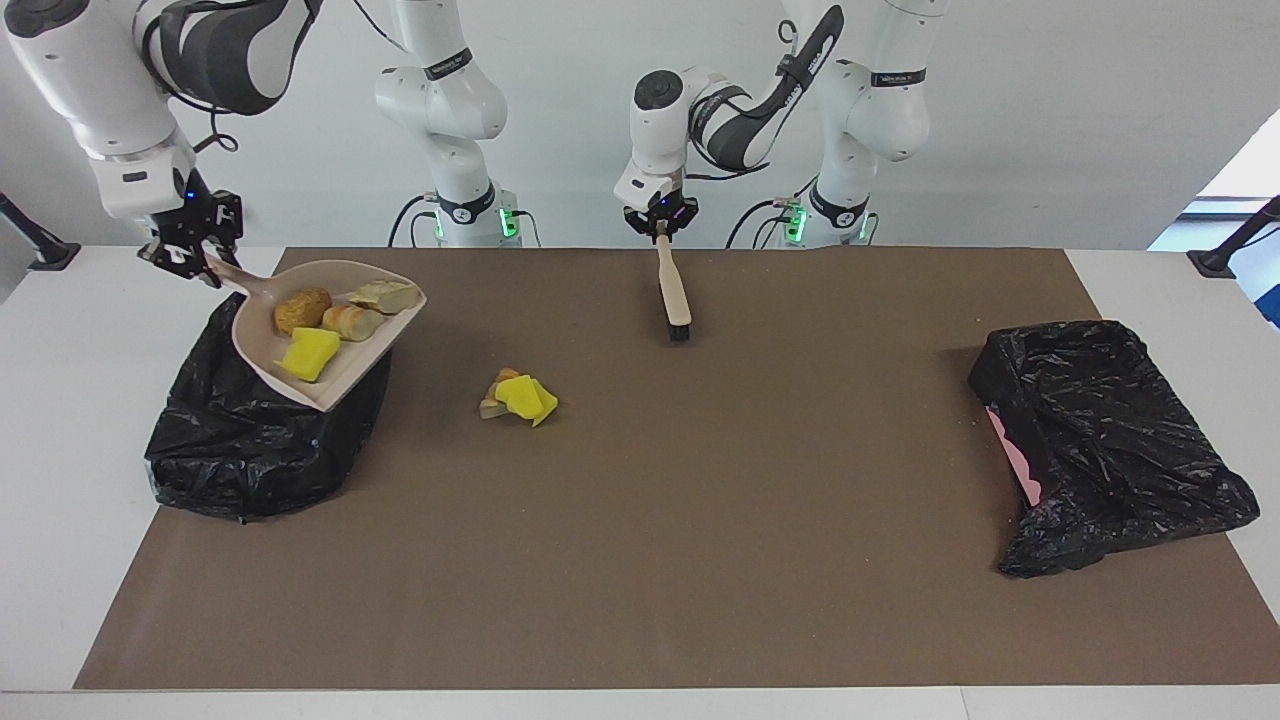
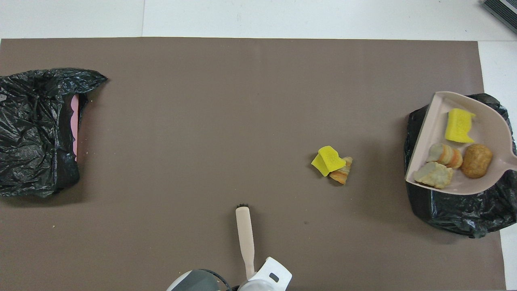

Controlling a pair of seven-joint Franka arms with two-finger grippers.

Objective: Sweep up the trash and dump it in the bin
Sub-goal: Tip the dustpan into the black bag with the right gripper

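Facing view: the right gripper [image 1: 190, 255] is closed on the handle of the dustpan [image 1: 330, 365], held tilted over the bin [image 1: 250, 440] at the right arm's end. Four scraps [image 1: 320, 320] lie in the pan; two more scraps [image 1: 518, 397] rest on the mat [image 1: 700, 500], between bin and brush [image 1: 672, 295]. The left gripper [image 1: 660, 228] is closed on the brush handle. The scraps look light and soft, so I judge they will slide out easily; the leftovers want sweeping, not pinching.
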